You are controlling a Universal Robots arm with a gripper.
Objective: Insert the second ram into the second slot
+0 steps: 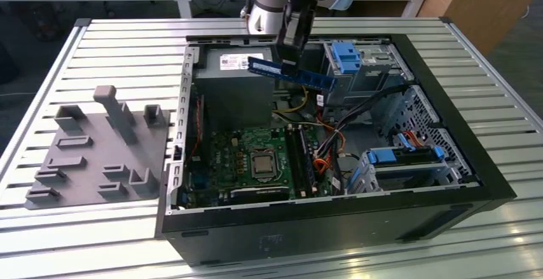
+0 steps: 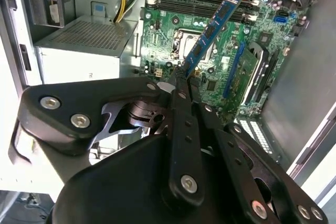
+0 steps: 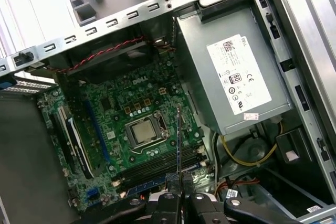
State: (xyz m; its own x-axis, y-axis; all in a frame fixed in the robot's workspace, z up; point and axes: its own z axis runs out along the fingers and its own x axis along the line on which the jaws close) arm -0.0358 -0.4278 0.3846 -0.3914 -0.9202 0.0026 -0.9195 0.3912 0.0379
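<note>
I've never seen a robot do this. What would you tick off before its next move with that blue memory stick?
1. Grip: jaws shut on the second ram, holding it near the middle: ok.
2. Clearance: the ram hangs in the air over the open computer case and appears to touch nothing: ok.
3. Seated in the memory slots: not ok, it is high above them.
4. Second slot empty: cannot tell.
5. Cables beside the slots out of the way: cannot tell.
</note>
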